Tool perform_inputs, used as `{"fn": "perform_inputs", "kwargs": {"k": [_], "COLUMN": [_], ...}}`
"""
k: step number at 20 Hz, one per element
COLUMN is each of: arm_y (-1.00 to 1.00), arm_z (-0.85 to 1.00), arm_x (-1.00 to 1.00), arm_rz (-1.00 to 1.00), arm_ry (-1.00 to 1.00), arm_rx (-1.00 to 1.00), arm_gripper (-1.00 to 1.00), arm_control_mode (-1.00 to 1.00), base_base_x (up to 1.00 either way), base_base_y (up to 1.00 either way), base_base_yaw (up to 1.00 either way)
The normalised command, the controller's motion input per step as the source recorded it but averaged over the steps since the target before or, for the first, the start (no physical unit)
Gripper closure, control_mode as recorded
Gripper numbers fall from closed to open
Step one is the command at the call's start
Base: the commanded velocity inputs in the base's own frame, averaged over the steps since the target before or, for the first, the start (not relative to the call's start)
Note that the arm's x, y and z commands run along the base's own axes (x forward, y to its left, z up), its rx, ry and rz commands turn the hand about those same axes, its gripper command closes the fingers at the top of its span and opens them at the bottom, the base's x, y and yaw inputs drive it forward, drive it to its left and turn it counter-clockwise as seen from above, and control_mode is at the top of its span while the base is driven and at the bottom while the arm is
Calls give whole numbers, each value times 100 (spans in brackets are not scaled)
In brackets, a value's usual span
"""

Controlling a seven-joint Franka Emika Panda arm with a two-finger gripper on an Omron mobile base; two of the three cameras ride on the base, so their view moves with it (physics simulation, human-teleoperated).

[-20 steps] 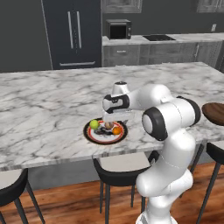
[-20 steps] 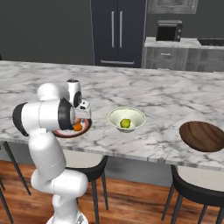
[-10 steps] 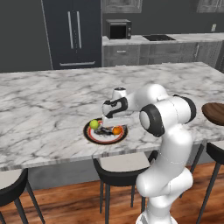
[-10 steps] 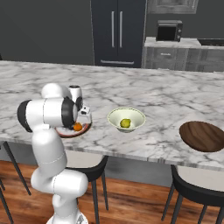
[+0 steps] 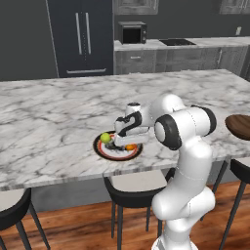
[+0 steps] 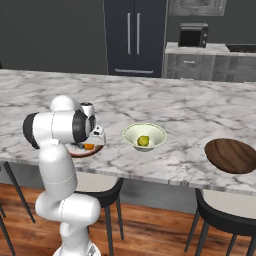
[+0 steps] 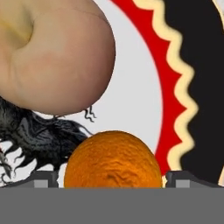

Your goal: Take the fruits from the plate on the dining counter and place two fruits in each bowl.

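Plate, on the marble counter: holds an orange fruit, a tan fruit and a green fruit. My claw is down on the plate, fingers spread either side of the orange fruit. Cream bowl: one yellow-green fruit. Wooden bowl: well apart.

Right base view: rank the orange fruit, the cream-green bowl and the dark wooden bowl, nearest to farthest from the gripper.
1. Orange fruit, on the plate, right at the gripper.
2. Cream-green bowl, mid-counter, to the right.
3. Dark wooden bowl, far right, near the counter's front edge.
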Motion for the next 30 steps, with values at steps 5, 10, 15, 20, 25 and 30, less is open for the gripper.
{"fn": "perform_inputs", "kwargs": {"k": [5,10,15,20,25,30], "arm_y": [0,-17,-36,-77,-99,-100], "arm_z": [0,54,98,68,26,0], "arm_x": [0,-4,-5,17,15,14], "arm_rz": [0,0,0,-2,-4,-7], "arm_ry": [0,0,0,0,0,1], "arm_rx": [0,3,4,0,-1,0], "arm_gripper": [100,100,100,100,100,100], "arm_control_mode": [-100,-100,-100,-100,-100,-100], "base_base_x": [0,0,0,0,0,0], "base_base_y": [0,0,0,0,0,0], "base_base_yaw": [0,0,0,0,0,0]}}
